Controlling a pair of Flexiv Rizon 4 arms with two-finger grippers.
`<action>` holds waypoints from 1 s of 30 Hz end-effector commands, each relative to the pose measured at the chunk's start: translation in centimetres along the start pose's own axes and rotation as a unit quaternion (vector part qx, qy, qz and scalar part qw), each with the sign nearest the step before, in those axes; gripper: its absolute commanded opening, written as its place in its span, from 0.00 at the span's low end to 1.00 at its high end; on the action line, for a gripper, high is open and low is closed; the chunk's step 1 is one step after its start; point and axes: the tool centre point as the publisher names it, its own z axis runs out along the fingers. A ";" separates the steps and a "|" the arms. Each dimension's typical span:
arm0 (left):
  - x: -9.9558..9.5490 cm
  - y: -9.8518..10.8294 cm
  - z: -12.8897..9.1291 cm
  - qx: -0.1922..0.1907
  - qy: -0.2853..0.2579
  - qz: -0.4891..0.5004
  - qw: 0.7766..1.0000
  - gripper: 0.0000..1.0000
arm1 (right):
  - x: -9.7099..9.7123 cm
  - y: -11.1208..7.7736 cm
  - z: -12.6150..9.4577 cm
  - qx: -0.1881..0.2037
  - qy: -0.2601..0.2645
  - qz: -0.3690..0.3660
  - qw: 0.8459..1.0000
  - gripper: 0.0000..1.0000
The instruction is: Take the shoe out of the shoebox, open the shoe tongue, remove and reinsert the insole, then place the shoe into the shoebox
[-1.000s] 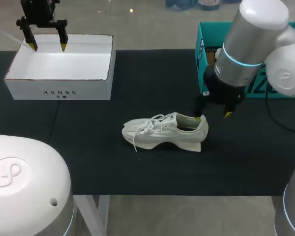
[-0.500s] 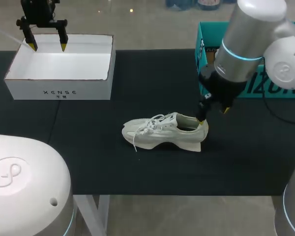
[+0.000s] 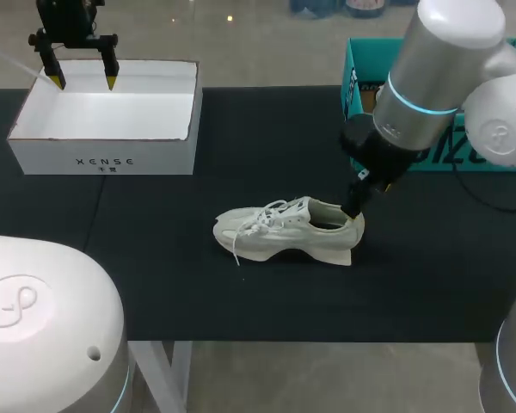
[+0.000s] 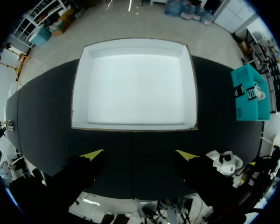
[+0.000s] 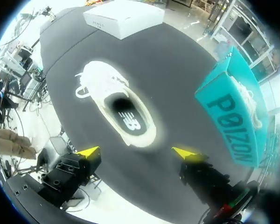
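Right gripper [image 3: 359, 200]: hangs at the heel end of the white shoe [image 3: 288, 231], fingers spread wide, nothing held. Comes down slantwise from the right arm [image 3: 430, 77] to the rim of the heel; cannot tell from above whether it touches. In the right wrist view, shows both yellow-tipped fingers of the right gripper [image 5: 137, 153] well apart, with the shoe [image 5: 116, 105] lying ahead of them and roughly centred on the gap, clear of both tips.

Shoe: stands upright on its sole near the middle of the black table [image 3: 155, 284], out of the box, toe toward the left arm's side, heel toward the right. Shows loose laces, one end trailing onto the cloth beside the toe, and a dark insole inside the opening.

Left gripper [image 3: 83, 82]: hovers over the far rim of the white shoebox [image 3: 103, 159], well apart from the shoe, fingers wide and empty. In the left wrist view, looks straight down into the shoebox [image 4: 81, 88], lidless, its white floor bare, ahead of the left gripper [image 4: 140, 155].

Teal box [image 3: 353, 86]: sits at the table's far right edge, behind the right arm; seen beside the shoe in the right wrist view [image 5: 233, 116].
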 end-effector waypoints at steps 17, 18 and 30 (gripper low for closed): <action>0.0 0.2 -0.1 0.001 -0.001 0.000 1.000 1.00 | -0.2 -2.3 -0.1 -0.135 0.028 -0.214 0.967 1.00; 0.0 0.2 -0.1 0.001 -0.001 0.000 1.000 1.00 | -0.2 -2.3 -0.1 -0.135 0.028 -0.214 0.967 1.00; 0.0 0.2 -0.1 0.001 -0.001 0.000 1.000 1.00 | -3.8 -4.5 1.1 -0.210 0.093 -0.197 0.953 1.00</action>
